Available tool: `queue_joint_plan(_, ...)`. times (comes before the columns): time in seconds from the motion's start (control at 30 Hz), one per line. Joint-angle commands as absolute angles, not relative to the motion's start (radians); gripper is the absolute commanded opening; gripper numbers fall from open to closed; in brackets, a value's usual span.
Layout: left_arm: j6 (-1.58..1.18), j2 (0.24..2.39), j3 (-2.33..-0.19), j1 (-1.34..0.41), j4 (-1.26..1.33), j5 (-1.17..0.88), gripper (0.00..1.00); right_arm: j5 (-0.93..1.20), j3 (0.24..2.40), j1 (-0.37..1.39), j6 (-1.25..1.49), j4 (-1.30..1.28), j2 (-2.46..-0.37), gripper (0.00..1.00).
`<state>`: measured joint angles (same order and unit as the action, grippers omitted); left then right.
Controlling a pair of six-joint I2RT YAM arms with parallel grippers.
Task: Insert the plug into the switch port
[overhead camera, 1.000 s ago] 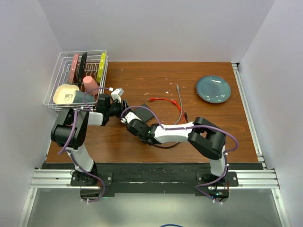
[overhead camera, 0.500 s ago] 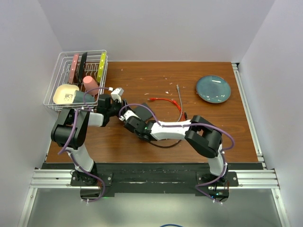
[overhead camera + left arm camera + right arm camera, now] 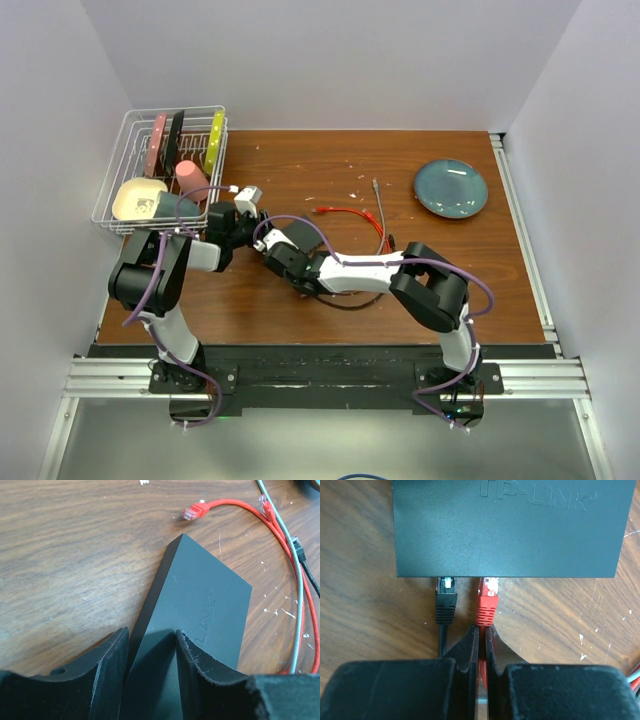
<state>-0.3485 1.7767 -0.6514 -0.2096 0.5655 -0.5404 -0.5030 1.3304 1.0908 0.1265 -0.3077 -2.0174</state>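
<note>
Right gripper [image 3: 481, 632] pinches cable [image 3: 481, 666] behind red plug [image 3: 487, 605], seated in switch port [image 3: 490, 580] by my read (left gripper [image 3: 150, 640] clamps switch [image 3: 210, 610]); release remains.

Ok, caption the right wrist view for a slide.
The right gripper pinches the cable just behind the red plug at the switch edge, beside a black plug.

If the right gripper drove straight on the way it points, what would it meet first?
The red plug, directly ahead of the right gripper, whose tips are shut just behind its boot; then the port edge of the black switch. How deep the plug sits is unclear.
</note>
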Motion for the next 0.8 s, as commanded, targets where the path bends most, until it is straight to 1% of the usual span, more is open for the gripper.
queue_joint_plan(0.0, -0.431, 1.804, -0.568, -0.348, 0.382, -0.788, 0.00, -0.474, 1.437, 1.058, 0.129, 0.204, -2.071, 0.00)
queue_joint_plan(0.47, -0.433, 1.801, -0.560, -0.383, 0.374, -0.801, 0.00, -0.400, 1.536, 1.043, 0.123, 0.178, -2.115, 0.00)
queue_joint_plan(0.6, -0.430, 1.796, -0.560, -0.383, 0.364, -0.782, 0.00, -0.394, 1.514, 1.043, 0.133, 0.169, -2.106, 0.00)
queue_joint_plan(0.77, -0.410, 1.784, -0.578, -0.380, 0.328, -0.732, 0.00, -0.385, 1.415, 1.045, 0.169, 0.164, -2.066, 0.00)
